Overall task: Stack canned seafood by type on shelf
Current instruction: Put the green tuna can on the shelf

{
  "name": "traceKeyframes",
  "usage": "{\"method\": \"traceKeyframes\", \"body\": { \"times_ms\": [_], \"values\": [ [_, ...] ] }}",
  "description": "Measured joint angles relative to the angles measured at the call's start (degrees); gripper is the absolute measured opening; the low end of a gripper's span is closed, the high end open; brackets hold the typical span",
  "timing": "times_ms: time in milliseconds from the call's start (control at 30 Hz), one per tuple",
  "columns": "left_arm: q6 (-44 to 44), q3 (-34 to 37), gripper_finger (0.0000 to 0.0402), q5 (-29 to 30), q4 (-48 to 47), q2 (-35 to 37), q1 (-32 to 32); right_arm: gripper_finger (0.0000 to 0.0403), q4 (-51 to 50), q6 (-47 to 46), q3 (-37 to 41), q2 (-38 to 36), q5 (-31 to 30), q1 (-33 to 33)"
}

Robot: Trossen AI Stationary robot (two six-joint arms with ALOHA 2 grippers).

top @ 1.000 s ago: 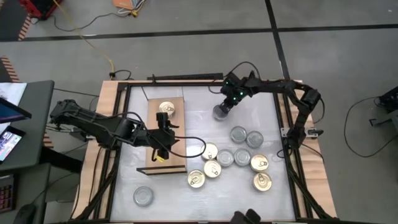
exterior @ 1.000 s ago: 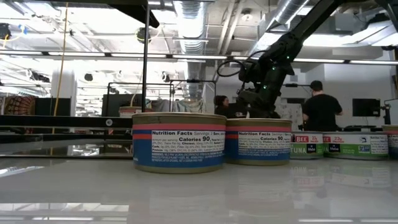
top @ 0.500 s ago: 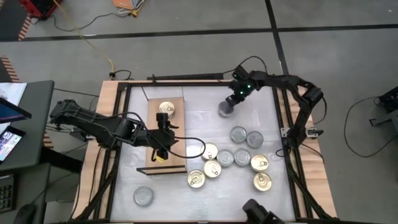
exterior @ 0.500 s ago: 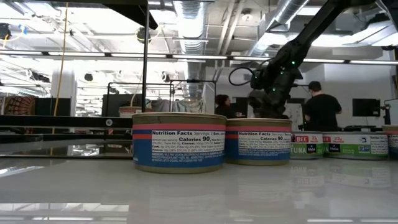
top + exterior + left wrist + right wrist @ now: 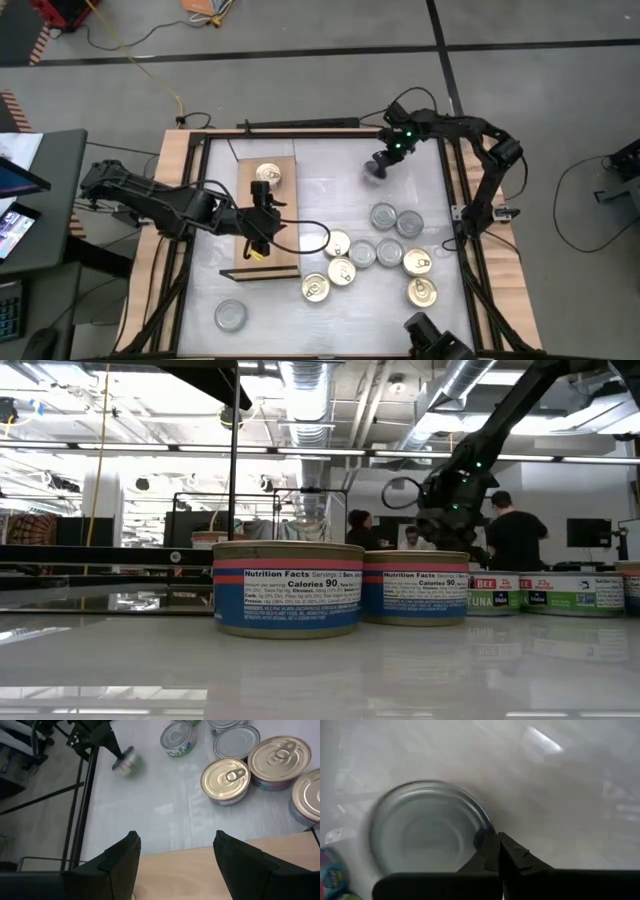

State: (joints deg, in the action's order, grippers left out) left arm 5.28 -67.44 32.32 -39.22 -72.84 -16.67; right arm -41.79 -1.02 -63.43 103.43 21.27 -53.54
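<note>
My right gripper [image 5: 383, 162] is over the far middle of the table, shut on a silver-topped tin [image 5: 377, 170]. The left wrist view shows that tin [image 5: 127, 765] tilted below it. My left gripper [image 5: 175, 845] is open and hovers over the tan shelf board [image 5: 250, 255], touching nothing. One gold-topped tin [image 5: 268, 175] stands on the shelf's far end. Several more gold and silver tins [image 5: 388, 253] stand flat on the white table right of the shelf. A lone silver tin [image 5: 230, 316] sits at the near left. My right gripper pinches the silver tin at its edge [image 5: 482, 836] between two shut fingers [image 5: 512, 855]. Blur hides whether they hold the rim or the pull tab. The fingers point down from above. The tin hangs tilted below them [image 5: 127, 765]; I cannot tell whether it clears the table.
Wooden side rails [image 5: 185, 200] and a black frame border the white table. Two blue-labelled tins [image 5: 288, 588] stand close to the low camera. People stand in the room beyond the table [image 5: 515, 540]. Bare table lies between the shelf and the held tin.
My right gripper has carried the silver tin toward the table's right edge and slightly toward the far edge, away from the shelf. The tin shows blurred from motion now. My left arm has kept still.
</note>
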Motion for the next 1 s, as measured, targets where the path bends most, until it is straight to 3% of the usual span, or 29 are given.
{"method": "traceKeyframes", "body": {
  "times_ms": [400, 633, 767, 1000],
  "values": [
    [0.9, 0.0, 0.0240, 0.0, -0.4, 0.0, 0.0, 0.0064, -3.8, 0.9, 0.1, -1.7, -0.9, -1.5],
    [0.8, 0.0, 0.0240, 0.0, -0.2, 0.0, 0.0, 0.0099, -6.4, 3.8, -0.9, -11.3, -11.7, -1.4],
    [0.8, 0.0, 0.0240, 1.5, 0.7, 0.0, 0.0, 0.0151, -10.2, 6.6, -1.0, -19.5, -12.2, 1.0],
    [1.1, 0.0, 0.0240, 1.7, 1.7, 0.0, 0.0, 0.0299, -10.2, 5.5, 3.0, -27.4, -15.9, 9.7]
  ]
}}
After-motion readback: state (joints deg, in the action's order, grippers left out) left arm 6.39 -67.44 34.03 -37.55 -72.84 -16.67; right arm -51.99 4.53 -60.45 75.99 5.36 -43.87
